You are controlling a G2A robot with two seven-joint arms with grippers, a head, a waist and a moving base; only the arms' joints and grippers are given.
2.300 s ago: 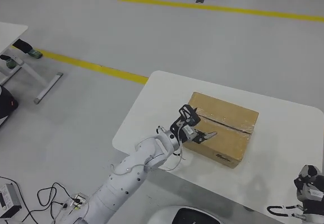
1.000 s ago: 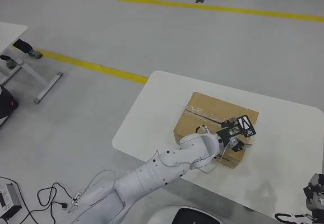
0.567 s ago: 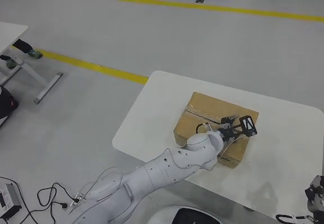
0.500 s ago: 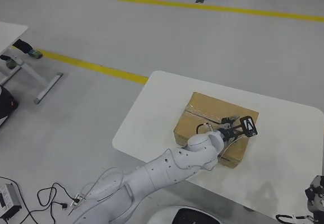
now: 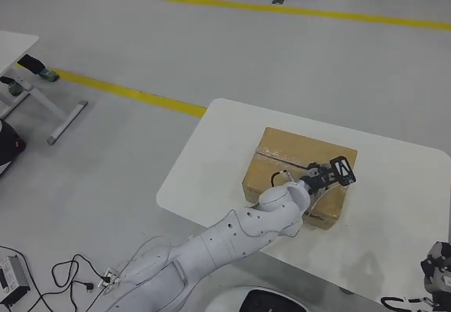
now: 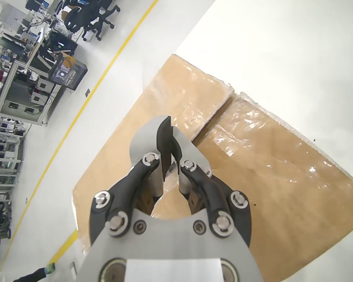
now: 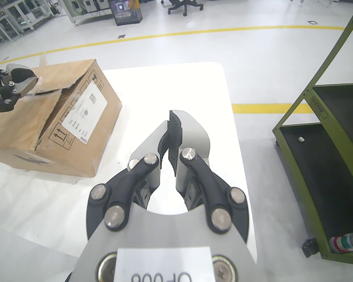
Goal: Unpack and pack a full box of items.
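A brown cardboard box (image 5: pixel 296 168) lies on the white table (image 5: pixel 210 148), its top flaps meeting at a taped seam (image 6: pixel 214 115). My left gripper (image 5: pixel 342 170) hangs shut just over the right end of the box top, above that seam (image 6: pixel 167 139), with nothing seen between its fingers. From the right wrist view the box (image 7: pixel 47 121) shows a labelled end, and its flap edge there looks torn and slightly raised under the left gripper (image 7: pixel 17 82). My right gripper (image 7: pixel 170 136) is shut with nothing in it, low over the table's near right corner (image 5: pixel 442 269).
A green cart (image 7: pixel 326 124) with dark shelves stands off the table's right side, a bottle (image 7: pixel 345 242) on its lowest shelf. Bare table top (image 7: pixel 164 89) lies between the right gripper and the box. Office chairs and racks stand far behind.
My left gripper has swept along the box top from its left end to its right end, shutting on the way. The box shifted slightly. The right gripper stayed near the table's near right corner.
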